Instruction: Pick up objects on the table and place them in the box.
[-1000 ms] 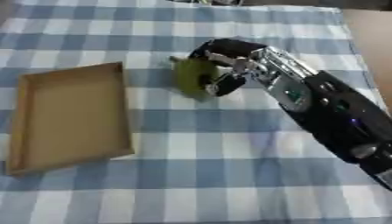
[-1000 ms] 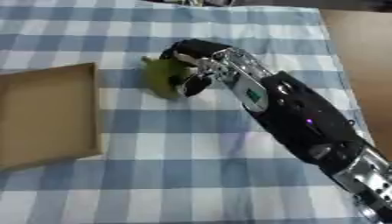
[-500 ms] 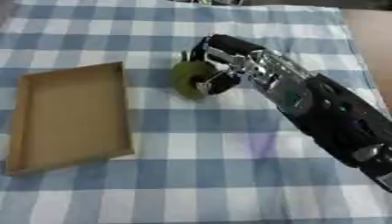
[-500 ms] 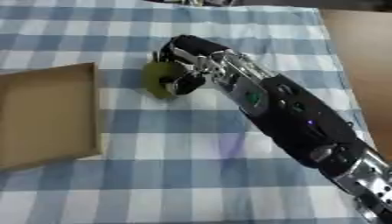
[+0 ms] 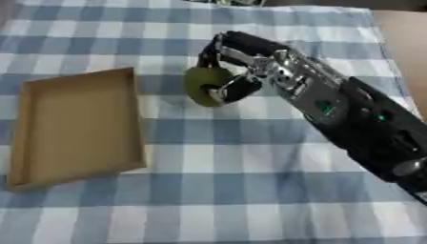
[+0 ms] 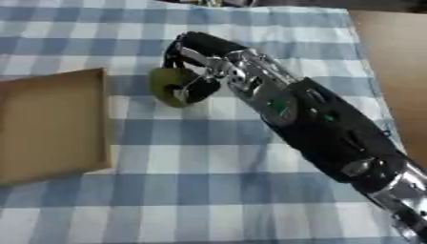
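My right hand [image 5: 238, 71] curls around the round olive-green fruit [image 5: 203, 85], lifted for carrying; the shallow cardboard box [image 5: 76, 125] sits just left

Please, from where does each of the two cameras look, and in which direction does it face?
Left eye view: in the head, facing down at the checked tablecloth; the right hand holds a green object; the whole cardboard box shows.
Right eye view: beside it, facing down likewise; the box is cut at the left edge.
Shared: hand, object, box.
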You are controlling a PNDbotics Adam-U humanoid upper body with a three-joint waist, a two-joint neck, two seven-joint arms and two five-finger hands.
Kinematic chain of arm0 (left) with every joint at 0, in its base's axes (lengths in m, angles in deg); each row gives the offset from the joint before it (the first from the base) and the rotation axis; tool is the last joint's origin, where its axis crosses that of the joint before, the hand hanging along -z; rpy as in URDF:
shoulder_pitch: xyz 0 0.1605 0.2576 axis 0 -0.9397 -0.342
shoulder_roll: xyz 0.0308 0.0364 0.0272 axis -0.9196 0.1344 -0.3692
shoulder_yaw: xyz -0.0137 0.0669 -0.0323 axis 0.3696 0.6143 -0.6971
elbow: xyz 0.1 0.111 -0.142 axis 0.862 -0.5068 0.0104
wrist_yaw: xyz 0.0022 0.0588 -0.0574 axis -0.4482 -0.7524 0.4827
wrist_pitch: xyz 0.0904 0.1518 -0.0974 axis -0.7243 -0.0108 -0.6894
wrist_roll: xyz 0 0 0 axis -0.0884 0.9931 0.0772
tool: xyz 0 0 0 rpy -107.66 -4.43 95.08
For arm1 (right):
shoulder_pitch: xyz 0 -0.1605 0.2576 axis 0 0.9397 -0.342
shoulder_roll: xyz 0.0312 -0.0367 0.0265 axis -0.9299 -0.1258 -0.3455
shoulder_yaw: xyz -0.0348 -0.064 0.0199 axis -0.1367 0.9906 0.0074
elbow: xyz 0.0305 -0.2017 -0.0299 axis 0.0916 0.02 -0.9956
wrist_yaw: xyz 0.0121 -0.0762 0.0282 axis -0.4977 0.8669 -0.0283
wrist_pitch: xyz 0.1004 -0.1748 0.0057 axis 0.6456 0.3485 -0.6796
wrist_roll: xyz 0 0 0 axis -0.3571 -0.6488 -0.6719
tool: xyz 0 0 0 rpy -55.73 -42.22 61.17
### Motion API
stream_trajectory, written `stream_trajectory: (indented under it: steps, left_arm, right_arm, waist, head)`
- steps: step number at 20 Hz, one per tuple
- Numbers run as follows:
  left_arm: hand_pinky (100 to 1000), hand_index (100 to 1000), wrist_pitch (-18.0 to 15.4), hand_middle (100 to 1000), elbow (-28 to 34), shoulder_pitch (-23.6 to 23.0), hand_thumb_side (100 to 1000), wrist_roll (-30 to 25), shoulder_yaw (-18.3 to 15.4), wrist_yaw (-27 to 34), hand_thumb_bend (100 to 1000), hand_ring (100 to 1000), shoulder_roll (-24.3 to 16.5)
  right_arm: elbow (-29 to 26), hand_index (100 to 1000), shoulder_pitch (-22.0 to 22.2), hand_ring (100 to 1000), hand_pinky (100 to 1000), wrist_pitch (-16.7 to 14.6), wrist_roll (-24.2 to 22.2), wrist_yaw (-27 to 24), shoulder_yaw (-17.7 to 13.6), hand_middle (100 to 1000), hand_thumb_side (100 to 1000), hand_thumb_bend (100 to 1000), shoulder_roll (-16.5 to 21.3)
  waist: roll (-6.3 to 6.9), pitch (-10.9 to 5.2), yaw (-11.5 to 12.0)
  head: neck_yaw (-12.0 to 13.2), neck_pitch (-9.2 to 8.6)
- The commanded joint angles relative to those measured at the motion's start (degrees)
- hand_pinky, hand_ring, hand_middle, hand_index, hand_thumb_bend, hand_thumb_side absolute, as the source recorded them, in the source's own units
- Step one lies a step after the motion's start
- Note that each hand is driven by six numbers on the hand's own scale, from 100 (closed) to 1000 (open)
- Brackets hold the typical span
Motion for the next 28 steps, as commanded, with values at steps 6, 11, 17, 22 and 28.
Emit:
stream_trajectory:
  steps: [6, 11, 17, 22, 28]
  left_arm:
    - [671, 781, -0.3, 538, 0.8, 0.4, 509, -0.2, -0.1, 0.3, 100, 589, -1.2]
    - [670, 781, -0.2, 538, 0.8, 0.4, 506, -0.2, -0.1, 0.4, 100, 589, -1.2]
    - [670, 781, -0.5, 538, 0.8, 0.7, 500, -0.3, 0.0, 0.5, 100, 590, -1.1]
    - [670, 780, -0.6, 538, 0.8, 0.9, 499, -0.6, 0.1, 0.6, 100, 590, -1.2]
    - [670, 780, -1.0, 538, 0.8, 1.3, 494, -0.9, 0.4, 0.7, 100, 590, -1.2]
  right_arm:
    - [-9.9, 507, -2.3, 783, 745, 2.0, -1.0, -1.2, -1.0, 360, 100, 100, 1.9]
    - [-15.1, 509, -4.0, 784, 747, 3.0, -1.9, -1.7, -0.7, 359, 100, 100, 1.1]
    - [-15.9, 513, -6.8, 785, 749, 3.7, -5.2, -0.8, 1.0, 363, 100, 100, -4.6]
    - [-10.3, 515, -7.4, 788, 751, 2.3, -5.6, 2.6, 1.9, 364, 100, 100, -11.0]
    - [-0.1, 523, -7.5, 792, 752, -1.5, -4.3, 8.3, 2.4, 377, 100, 100, -17.8]
  waist:
    - [0.27, -1.69, 0.3]
    - [0.22, -1.82, 0.3]
    - [0.34, -1.96, 0.4]
    - [0.38, -1.79, 0.8]
    - [0.41, -1.55, 1.5]
  head:
    - [0.3, 0.16]
    - [0.3, 0.27]
    - [-0.1, 0.58]
    - [-0.9, 0.74]
    - [-2.3, 0.71]
